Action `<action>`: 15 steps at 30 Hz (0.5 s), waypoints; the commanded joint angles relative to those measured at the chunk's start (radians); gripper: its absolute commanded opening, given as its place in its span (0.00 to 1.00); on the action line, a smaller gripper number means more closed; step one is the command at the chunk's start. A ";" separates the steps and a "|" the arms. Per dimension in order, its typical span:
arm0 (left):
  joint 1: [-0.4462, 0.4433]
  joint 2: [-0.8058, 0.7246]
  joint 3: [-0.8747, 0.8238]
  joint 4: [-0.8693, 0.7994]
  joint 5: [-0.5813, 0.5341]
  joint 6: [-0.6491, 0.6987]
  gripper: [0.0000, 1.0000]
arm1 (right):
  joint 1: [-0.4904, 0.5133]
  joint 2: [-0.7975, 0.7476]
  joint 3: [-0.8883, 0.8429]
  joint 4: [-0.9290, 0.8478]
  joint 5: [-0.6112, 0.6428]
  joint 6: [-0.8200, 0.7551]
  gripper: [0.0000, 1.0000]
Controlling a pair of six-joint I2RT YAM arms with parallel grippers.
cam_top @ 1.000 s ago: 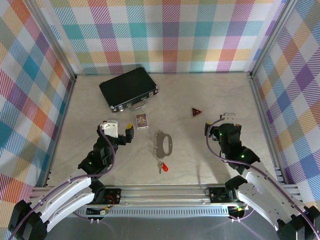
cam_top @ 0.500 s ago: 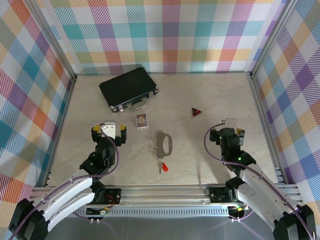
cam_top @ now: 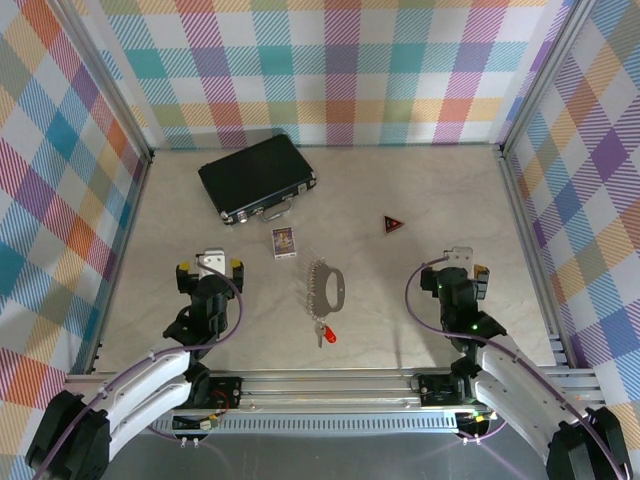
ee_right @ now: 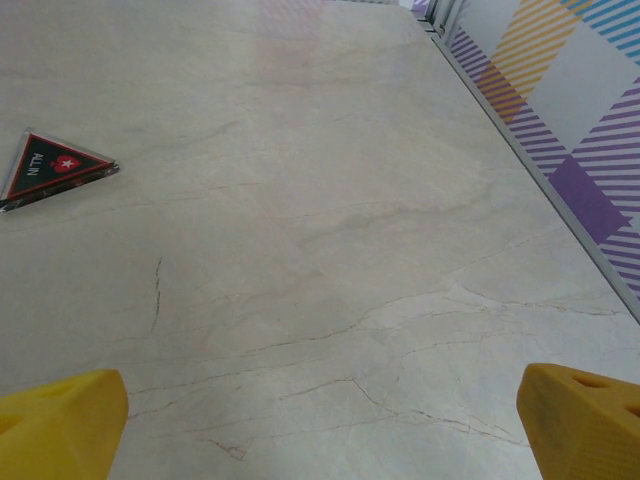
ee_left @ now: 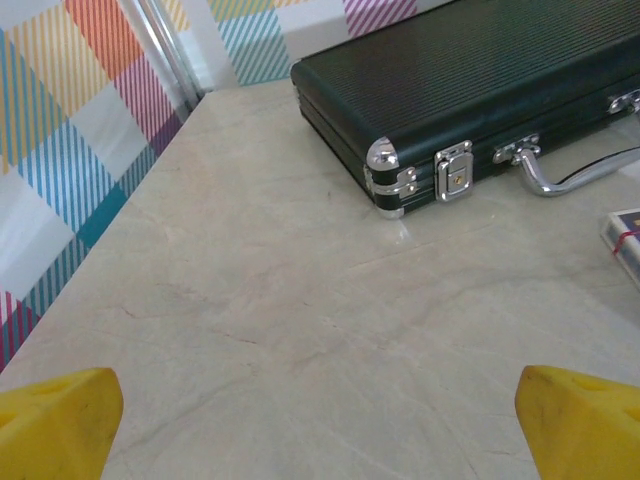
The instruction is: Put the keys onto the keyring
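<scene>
Top external view, left gripper (cam_top: 210, 267): jaws spread wide and empty; over the last second it has swung away from the middle of the table and drawn back toward its base, and now points straight up the table.
Left wrist view: yellow fingertips (ee_left: 55, 425) far apart at the bottom corners, bare table (ee_left: 250, 300) between them, the black case (ee_left: 470, 90) ahead.
Right gripper (cam_top: 458, 270): also wide open and holding nothing; it has slid toward the near edge and a little to the right.
Right wrist view: bare marble between its fingertips (ee_right: 585, 420), the dark red triangular piece (ee_right: 55, 168) off to the left.
Keyring (cam_top: 327, 284): lies flat at mid-table between the two arms, unmoved.
Keys (cam_top: 325, 333): at the near end of the ring, red tag toward the bases, unmoved; whether the key is threaded on the loop is too small to tell.
Meaning: both arms are backing off from the ring, not approaching it. That suggests either the threading is finished or no grasp has started.
</scene>
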 commanded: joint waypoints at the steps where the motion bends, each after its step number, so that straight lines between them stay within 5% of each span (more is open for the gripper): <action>1: 0.024 0.018 0.000 0.060 0.023 -0.017 1.00 | -0.006 0.053 0.006 0.095 0.015 -0.011 0.99; 15: 0.098 0.068 -0.019 0.178 0.071 -0.020 1.00 | -0.059 0.320 0.017 0.459 0.028 -0.078 0.99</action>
